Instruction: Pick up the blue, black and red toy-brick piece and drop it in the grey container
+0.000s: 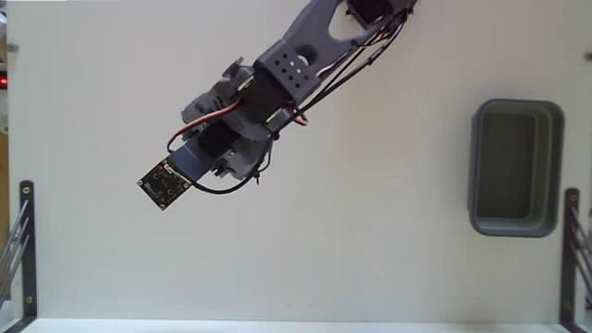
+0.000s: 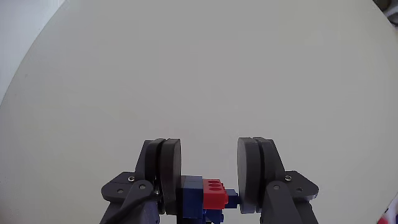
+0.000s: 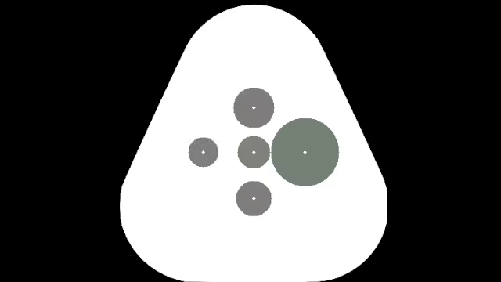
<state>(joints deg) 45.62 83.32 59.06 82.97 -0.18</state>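
Seen close in the wrist view, the tool (image 2: 209, 180) pinches the toy-brick piece (image 2: 207, 196) between its two round pads, nearly closed on it; in the fixed view the arm (image 1: 277, 83) reaches over the white counter (image 1: 370, 240); the grey container (image 1: 516, 168) sits well apart, at right.

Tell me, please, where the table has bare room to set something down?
Most of the table is bare: the wide stretch between the arm and the container, and the whole strip below both. The upper left under the arm is bare too; the gripper holds the brick piece.
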